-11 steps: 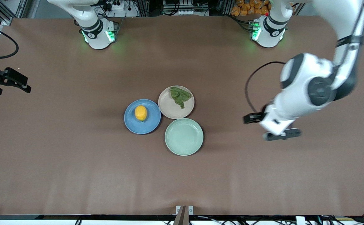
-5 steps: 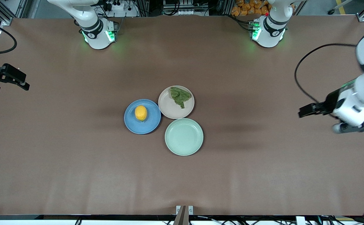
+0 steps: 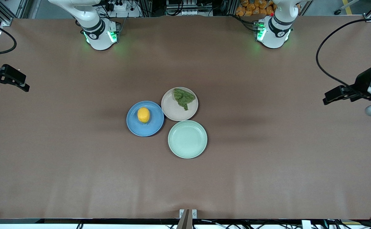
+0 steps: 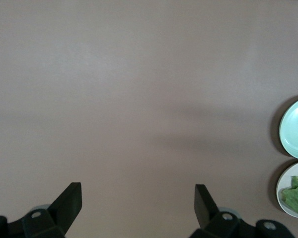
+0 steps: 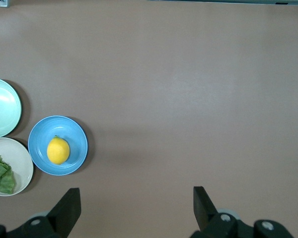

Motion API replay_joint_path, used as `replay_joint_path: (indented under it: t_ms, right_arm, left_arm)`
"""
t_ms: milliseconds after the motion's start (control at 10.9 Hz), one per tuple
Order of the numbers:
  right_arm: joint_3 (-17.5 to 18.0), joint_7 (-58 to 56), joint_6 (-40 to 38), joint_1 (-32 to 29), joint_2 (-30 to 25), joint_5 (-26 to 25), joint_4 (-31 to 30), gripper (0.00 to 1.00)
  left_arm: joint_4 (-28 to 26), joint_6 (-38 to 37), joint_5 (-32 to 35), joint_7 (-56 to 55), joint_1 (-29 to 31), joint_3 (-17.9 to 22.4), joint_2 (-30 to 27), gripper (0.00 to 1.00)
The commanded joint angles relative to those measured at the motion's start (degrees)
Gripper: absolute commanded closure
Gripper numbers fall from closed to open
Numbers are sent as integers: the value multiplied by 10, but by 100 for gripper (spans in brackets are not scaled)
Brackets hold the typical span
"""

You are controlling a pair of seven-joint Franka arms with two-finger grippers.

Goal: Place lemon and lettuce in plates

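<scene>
Right gripper [image 3: 5, 81] hangs over the right arm's end of the table [image 3: 77, 165], at the frame edge in the front view; its wrist view shows the two fingers [image 5: 67, 206] spread wide with nothing between them. Well apart from it, mid-table, sits the blue plate [image 3: 133, 125] with the lemon [image 3: 143, 114] lying in it, roughly centered (same pair reads clearly in the right wrist view: blue plate [image 5: 74, 136], lemon [image 5: 58, 150]). Just beside the blue plate, toward the left arm's end and a bit farther from the front camera, is the beige-pink plate [image 3: 171, 111] holding the lettuce [image 3: 183, 98], which lies in the part of the plate toward the robot bases; rims of the two plates look touching or nearly so. Nearer the front camera than both is the mint-green plate [image 3: 187, 139], with nothing in it, close against the other two. The three plates form a tight cluster; bare brown table lies between the cluster and either gripper. Left gripper [image 3: 351, 95] is over the left arm's end of the table, well apart from the plates, a black cable [image 3: 324, 68] looping above it; left wrist view shows its fingers [image 4: 69, 203] wide apart and holding nothing, with the mint-green plate [image 4: 295, 129] and lettuce [image 4: 295, 193] just at the edge of that view.
</scene>
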Motion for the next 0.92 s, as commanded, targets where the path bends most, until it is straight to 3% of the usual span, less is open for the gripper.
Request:
replay_joint_path:
  t_ms: [0, 458, 825]
  right_arm:
    - [11, -2, 5, -15, -16, -4, -19, 0]
    - [12, -2, 10, -21, -16, -1, -20, 0]
    - [13, -2, 10, -21, -16, 1, -20, 0]
  left_arm:
    - [-1, -6, 7, 11, -72, 76, -5, 0]
    - [-1, -6, 7, 4, -72, 77, -8, 0]
    - [0, -6, 10, 0, -59, 52, -13, 0]
